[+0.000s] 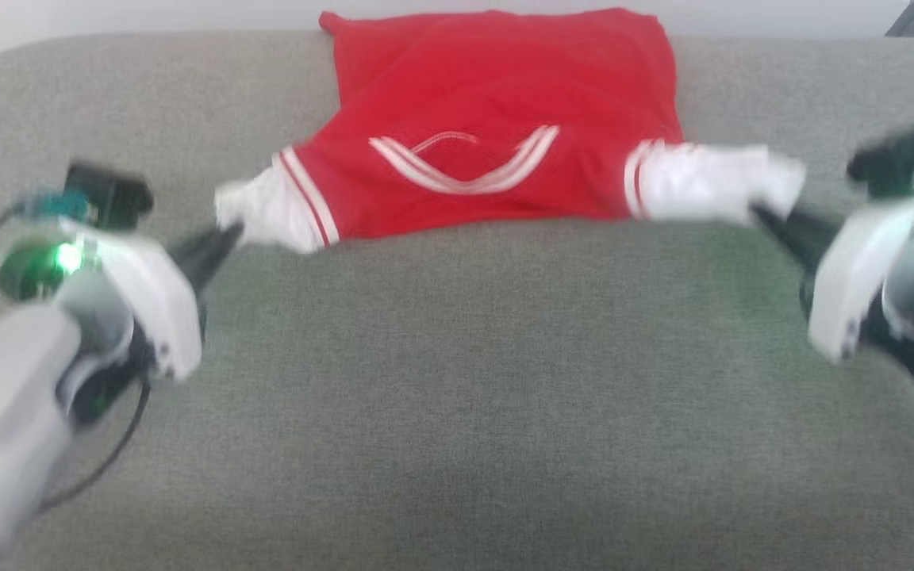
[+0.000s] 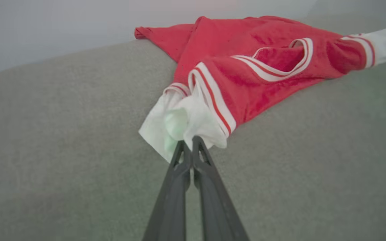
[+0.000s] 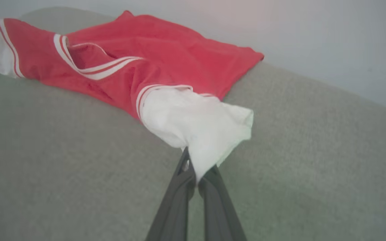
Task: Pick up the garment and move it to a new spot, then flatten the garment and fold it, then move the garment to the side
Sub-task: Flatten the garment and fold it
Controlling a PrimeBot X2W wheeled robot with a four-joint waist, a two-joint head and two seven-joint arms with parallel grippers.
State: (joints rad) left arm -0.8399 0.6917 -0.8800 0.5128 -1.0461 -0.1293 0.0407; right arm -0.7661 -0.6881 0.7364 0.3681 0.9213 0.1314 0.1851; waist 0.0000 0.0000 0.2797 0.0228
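Red jersey T-shirt (image 1: 497, 103) is held spanning 9-to-3, body toward 12, pinched at each end by closed jaws: left gripper (image 1: 228, 235) at 9, right gripper (image 1: 760, 212) at 3.

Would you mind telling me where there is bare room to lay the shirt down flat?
Bare: the wide stretch of grey surface nearer than the garment, between the left gripper and right gripper. Crowded: the far edge, where the garment lies.
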